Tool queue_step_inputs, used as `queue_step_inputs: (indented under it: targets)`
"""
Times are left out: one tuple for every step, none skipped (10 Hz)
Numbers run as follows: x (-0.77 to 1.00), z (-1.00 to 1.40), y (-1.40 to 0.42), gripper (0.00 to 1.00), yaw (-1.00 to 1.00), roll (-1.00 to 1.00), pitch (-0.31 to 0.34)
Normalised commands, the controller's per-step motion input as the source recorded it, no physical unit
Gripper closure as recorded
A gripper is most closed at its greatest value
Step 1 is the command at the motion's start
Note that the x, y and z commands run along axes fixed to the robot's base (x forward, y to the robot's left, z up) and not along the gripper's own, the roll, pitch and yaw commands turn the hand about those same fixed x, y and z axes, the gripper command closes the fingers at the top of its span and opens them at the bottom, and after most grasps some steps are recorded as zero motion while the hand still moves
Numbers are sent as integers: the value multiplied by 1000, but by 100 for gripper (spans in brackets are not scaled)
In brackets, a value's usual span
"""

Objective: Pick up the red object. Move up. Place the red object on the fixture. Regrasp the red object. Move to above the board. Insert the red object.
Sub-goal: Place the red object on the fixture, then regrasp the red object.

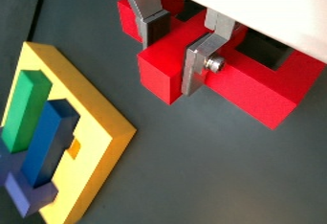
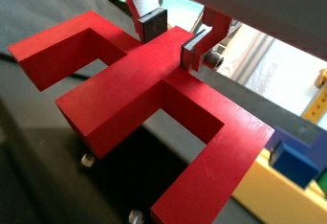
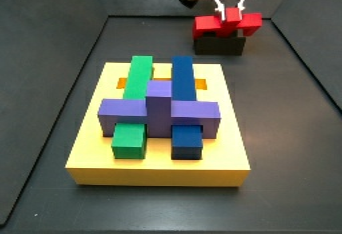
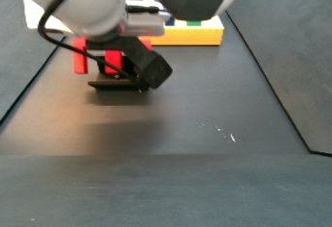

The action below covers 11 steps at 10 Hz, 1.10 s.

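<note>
Claw (image 2: 175,38) grips red object (image 2: 153,94) (just above fixture (image 3: 222,46)).

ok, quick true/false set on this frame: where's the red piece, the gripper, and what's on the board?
1. The red piece is held just above the dark fixture. True.
2. The gripper is over the yellow board. False: it is at the red piece, away from the board.
3. The gripper's fingers straddle part of the red piece. True.
4. The board holds only a green block. False: green, blue and purple blocks sit on it.
</note>
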Motion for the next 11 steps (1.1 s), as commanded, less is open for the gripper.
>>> queue_step_inputs:
  targets:
    - [-217,-254,117,100,-100,149,0]
    - [-91,-246,109,100,-14,0,-94]
    - [0,-246,94,100,0,0,-80]
    - [0,-229,37,100,0,0,-89]
    - [0,-183,0,100,0,100,0]
    - [0,0,0,100,0,0,-54]
    - [0,-29,0,100,0,0,0]
    - [86,-86,0,100,0,0,0]
    - [0,0,0,0,0,0,0]
    - [0,0,0,0,0,6,0]
    - [0,40,-106,0,0,291,0]
